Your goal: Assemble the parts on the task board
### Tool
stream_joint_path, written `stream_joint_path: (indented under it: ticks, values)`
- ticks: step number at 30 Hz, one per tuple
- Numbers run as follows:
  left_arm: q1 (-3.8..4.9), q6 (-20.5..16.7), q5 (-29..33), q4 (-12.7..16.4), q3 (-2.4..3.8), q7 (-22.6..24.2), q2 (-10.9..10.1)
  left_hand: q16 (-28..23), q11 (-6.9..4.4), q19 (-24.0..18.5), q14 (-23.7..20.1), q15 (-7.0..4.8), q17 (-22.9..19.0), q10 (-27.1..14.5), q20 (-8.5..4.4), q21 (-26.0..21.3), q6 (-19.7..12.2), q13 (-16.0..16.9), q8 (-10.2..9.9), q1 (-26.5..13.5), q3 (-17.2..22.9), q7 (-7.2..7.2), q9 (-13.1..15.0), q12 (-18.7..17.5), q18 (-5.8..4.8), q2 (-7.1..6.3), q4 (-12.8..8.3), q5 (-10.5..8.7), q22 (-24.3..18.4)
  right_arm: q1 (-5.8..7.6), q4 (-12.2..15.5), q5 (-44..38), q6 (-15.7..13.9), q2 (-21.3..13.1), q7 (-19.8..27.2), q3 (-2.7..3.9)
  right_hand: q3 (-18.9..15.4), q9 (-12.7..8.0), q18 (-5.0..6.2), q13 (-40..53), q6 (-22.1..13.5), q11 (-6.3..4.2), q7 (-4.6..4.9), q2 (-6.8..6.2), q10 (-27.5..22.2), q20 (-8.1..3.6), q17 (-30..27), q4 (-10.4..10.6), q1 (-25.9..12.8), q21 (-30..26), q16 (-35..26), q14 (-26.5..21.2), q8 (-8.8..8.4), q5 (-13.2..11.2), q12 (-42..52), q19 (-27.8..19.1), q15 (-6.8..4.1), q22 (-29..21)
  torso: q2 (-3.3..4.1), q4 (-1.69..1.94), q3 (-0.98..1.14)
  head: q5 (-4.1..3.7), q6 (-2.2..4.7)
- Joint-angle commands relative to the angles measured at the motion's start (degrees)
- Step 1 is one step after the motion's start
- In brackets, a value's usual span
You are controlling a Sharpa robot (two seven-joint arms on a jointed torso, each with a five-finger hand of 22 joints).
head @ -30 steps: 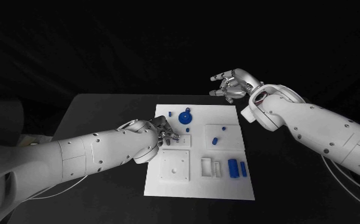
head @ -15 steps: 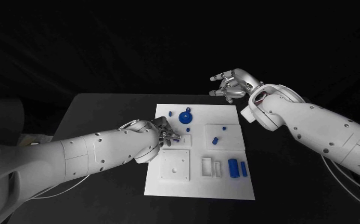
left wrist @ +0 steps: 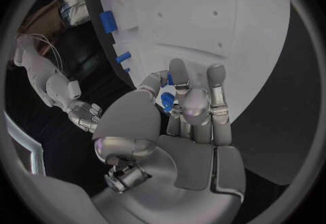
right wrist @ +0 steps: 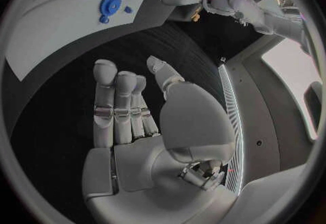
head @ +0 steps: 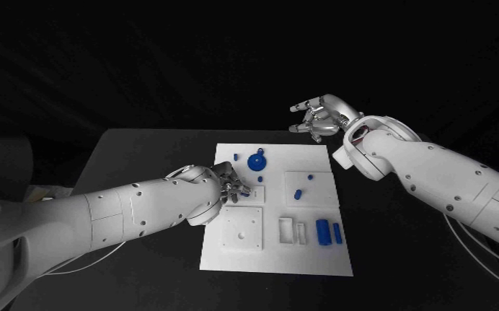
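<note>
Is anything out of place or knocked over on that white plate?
Nothing stands out. The task board lies flat and square on the table, and its blue parts sit apart in tidy spots, such as the round blue piece. The left hand pinches a small blue part; the right hand hovers empty beyond the board.

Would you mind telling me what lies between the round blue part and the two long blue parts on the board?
In the head view, a small blue part lies between the round blue part and the long blue parts.

Black table (head: 146, 156), white task board (head: 317, 257) lying flat at its middle
</note>
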Motion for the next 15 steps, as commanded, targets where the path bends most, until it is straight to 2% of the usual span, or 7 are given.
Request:
stream_joint_path:
  ticks: [1,15]
  values:
    - [-0.22,1.4,-1.6,-0.3,-0.06,-0.4,0.3,0.0,-0.41,0.6,0.2,-0.13,0.1,2.8,0.05,-0.5,6.4,-0.1,0.4,0.4,2.2,-4.87,26.2,0.3,-0.80,0.42,-2.7,0.15,0.5,-0.01,0.0,-0.2,0.9,0.1,0.3,0.03,0.1,0.1,0.91,-0.1,0.8,-0.19,0.43,0.00,-0.5,0.17,-0.1,-0.1,-0.6,-0.2,-0.3,-0.2,0.02,0.4,0.4,2.0,-0.12,2.8,0.04,-0.02,0.02,0.12,-0.03]
    - [-0.71,1.1,-3.9,-1.1,-0.06,-1.2,0.6,0.4,-0.45,0.9,0.3,-0.09,0.8,2.8,0.23,-1.0,6.9,-0.3,0.4,0.7,2.0,-5.00,26.7,0.7,-0.64,0.24,-2.8,0.06,0.8,-0.02,-0.3,-0.1,0.8,0.3,0.4,0.03,0.1,0.1,0.91,-0.1,0.9,-0.20,0.42,0.06,-0.6,0.17,-0.1,0.0,-0.9,-0.4,-0.3,-0.2,0.03,0.6,0.4,2.0,-0.11,2.8,0.01,0.00,0.02,0.37,-0.25]
